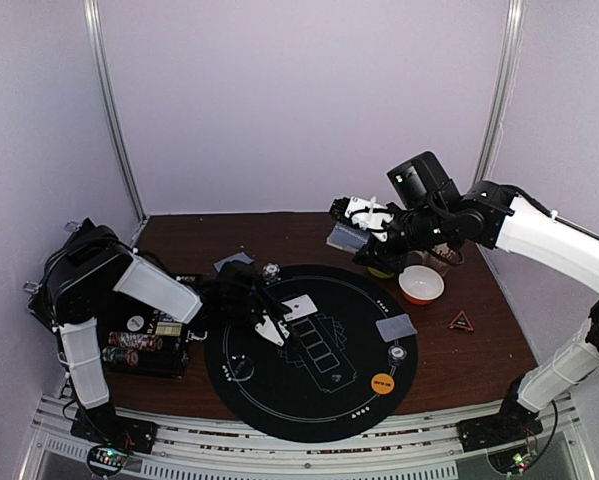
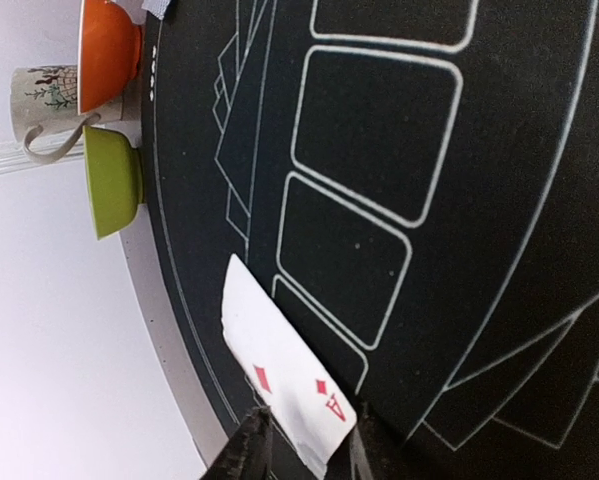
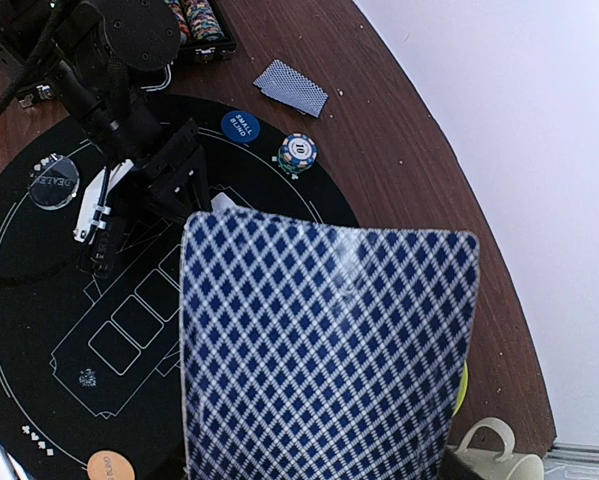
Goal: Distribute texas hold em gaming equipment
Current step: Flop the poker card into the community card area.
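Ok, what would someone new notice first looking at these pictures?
The round black poker mat fills the middle of the brown table. On it, a face-up ace of diamonds lies between the parted fingers of the left hand. Right of centre, the right hand holds blue-backed cards above the table, covering the lower middle of its wrist view.

Pale lilac walls (image 1: 309, 100) close the space at the back and on both sides. Two thin metal strips (image 1: 114, 110) run up in the back corners. The table (image 1: 489, 365) is dark brown wood. A grey metal rail (image 1: 279, 455) lies along its near edge. The light is soft and even.
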You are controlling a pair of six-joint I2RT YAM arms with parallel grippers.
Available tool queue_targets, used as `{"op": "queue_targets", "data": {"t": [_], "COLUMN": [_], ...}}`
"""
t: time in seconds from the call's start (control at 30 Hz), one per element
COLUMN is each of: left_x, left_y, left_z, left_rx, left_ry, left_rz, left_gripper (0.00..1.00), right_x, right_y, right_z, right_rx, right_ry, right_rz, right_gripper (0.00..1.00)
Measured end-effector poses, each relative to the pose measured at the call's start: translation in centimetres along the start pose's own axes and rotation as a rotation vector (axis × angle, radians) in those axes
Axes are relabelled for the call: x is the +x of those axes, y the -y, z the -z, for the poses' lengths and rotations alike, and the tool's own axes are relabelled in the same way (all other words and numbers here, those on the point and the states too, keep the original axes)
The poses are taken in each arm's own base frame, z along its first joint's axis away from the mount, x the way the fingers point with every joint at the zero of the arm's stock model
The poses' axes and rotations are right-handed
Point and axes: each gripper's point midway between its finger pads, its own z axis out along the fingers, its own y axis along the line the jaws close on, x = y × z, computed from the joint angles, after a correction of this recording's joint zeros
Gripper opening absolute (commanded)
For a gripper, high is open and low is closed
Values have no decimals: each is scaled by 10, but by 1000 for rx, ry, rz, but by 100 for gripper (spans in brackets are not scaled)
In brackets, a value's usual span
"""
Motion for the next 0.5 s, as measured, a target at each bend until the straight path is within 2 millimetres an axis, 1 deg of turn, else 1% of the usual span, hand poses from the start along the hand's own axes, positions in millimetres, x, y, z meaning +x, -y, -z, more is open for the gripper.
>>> {"op": "queue_targets", "data": {"t": [0.2,0.3,0.4,0.5], "left_x": [7,9,6,-6], "left_y": [-3,-3,-1,1], "left_z": [4,8,12,18], "left_rx": [1,15,33,48], "left_ry": [-41,-62,-68,-55], "left_rz": [-1,1,13,46], "left_gripper": [42,44,45,46], "right_x": [0,0,0,0], "right_y": [0,0,0,0], "right_z": [0,0,0,0], "right_rx": [0,0,0,0], "right_ry": [0,0,0,-1], "right_rz": [0,0,0,0], "right_gripper": [50,50,50,50]}}
